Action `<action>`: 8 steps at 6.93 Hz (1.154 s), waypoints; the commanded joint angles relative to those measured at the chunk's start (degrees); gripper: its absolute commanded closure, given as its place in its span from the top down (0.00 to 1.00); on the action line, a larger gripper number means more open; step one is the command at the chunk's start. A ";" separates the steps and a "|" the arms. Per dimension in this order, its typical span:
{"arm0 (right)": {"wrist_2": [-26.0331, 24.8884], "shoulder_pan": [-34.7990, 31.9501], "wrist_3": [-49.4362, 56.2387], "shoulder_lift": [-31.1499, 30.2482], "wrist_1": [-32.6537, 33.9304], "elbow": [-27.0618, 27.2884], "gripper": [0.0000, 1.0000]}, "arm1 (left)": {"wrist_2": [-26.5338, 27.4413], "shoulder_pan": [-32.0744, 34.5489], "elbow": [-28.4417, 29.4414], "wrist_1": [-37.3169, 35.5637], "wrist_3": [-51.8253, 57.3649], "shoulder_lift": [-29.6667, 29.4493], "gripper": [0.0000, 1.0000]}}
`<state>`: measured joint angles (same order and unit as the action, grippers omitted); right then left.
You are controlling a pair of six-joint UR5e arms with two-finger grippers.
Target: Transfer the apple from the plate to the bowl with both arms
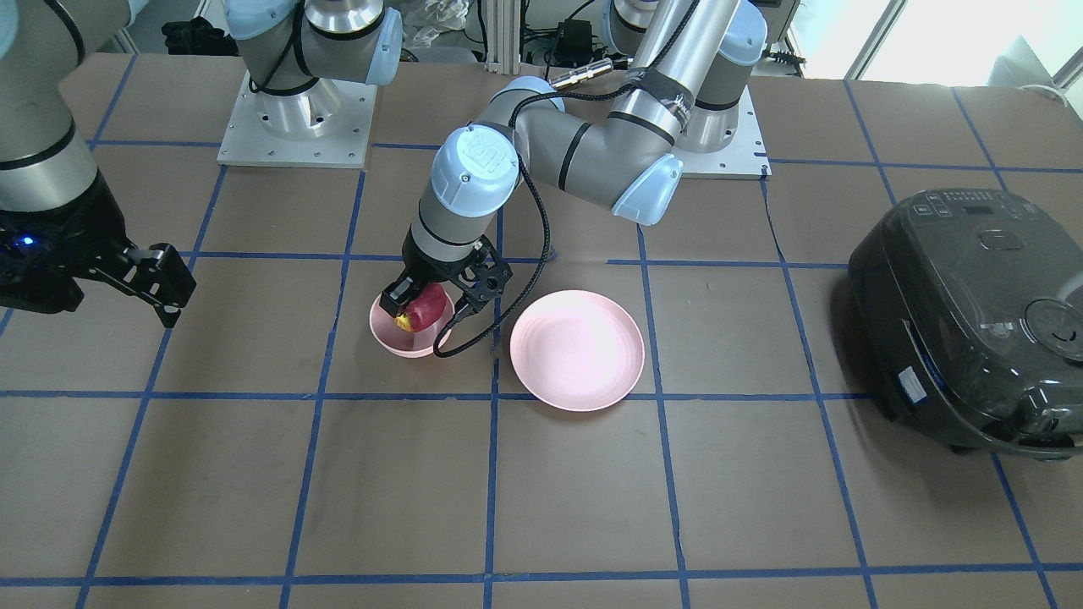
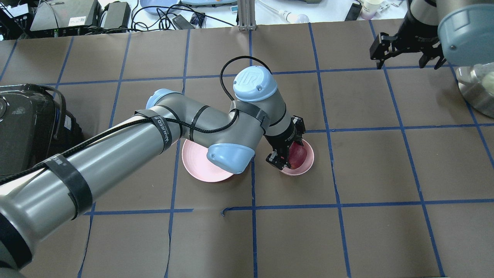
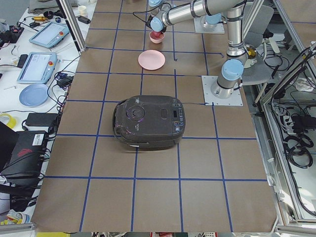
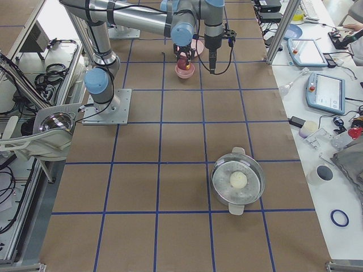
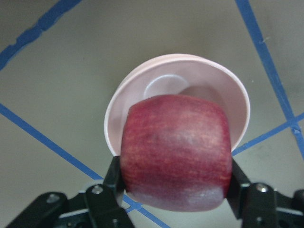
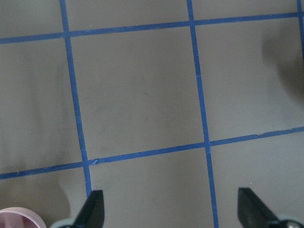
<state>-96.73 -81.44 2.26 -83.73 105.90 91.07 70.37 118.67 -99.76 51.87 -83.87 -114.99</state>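
**Gripped by the left claw, the apple is hanging in the bowl**

The left arm is folding sharply at the elbow, wrist pointing down, fingers pinching the fruit's sides. The fruit is dark red, matte and slightly blocky, and is seemingly not touching the smooth pink bottom. The shallow, glossy plate is sitting just beside the bowl. The right claw is hovering wide open — holding nothing — well apart over the brown table.
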 commanded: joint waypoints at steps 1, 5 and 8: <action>-0.12 0.31 0.03 -0.12 -0.17 -1.51 1.00 | 0.12 0.25 0.27 -0.19 0.63 -1.20 0.98; 0.14 0.14 -0.24 -0.82 -0.34 -1.34 1.00 | 1.87 -6.93 6.58 2.07 15.18 3.52 0.95; 0.66 -1.09 -9.69 -3.10 -5.83 -0.90 1.00 | 1.88 -10.89 16.85 23.81 29.68 11.78 0.95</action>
<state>-96.25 -81.89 -2.68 -86.22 103.90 90.11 72.20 110.06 -87.04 65.97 -60.26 -106.46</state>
